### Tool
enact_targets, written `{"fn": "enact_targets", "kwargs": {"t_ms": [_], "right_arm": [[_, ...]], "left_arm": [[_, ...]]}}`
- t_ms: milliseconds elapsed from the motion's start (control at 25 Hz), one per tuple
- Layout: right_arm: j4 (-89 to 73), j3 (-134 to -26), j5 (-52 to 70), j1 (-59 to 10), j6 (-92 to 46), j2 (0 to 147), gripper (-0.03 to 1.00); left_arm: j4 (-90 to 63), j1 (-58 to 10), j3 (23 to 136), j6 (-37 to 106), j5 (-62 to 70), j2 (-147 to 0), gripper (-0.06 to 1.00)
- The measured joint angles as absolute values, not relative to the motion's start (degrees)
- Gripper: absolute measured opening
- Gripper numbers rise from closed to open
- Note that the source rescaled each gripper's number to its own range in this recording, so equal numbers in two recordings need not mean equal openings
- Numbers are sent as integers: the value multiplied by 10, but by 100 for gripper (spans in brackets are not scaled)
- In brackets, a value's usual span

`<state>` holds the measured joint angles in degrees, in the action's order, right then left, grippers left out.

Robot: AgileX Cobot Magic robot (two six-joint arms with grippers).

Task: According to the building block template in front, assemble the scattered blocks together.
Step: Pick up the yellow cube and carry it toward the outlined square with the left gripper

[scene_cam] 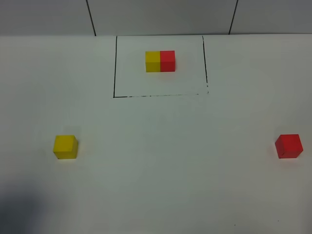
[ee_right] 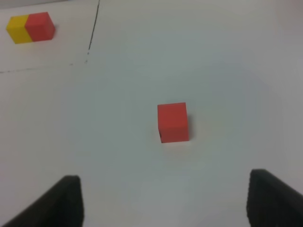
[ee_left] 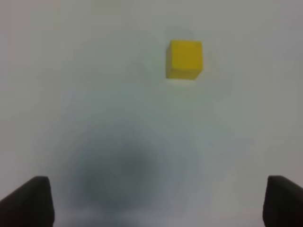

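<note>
Left claw (ee_left: 156,201) and right claw (ee_right: 166,198) both open, empty. Centre left over yellow cube (ee_left: 184,59), square to its faces, then descend.

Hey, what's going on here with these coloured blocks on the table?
A two-armed robot is set to copy the sample pair, a yellow and a red block joined side by side inside a black drawn frame at the far side of the white table. Nothing is held yet. The loose yellow block sits on the left, ahead of the open left gripper. The loose red block sits far right, ahead of the open right gripper.
</note>
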<state>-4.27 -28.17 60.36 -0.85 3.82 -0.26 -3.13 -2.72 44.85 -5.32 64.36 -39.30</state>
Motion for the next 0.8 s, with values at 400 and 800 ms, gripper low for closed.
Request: {"fn": "enact_targets", "kwargs": {"t_ms": [400,800], "right_arm": [[-43,-282,604,-8,38,-3,48],[-43,-282,604,-8,38,-3,48]], "left_arm": [[-29,-55,514,-60,580,-749,89],[0,-126,533,-130,478,-912,89]]}}
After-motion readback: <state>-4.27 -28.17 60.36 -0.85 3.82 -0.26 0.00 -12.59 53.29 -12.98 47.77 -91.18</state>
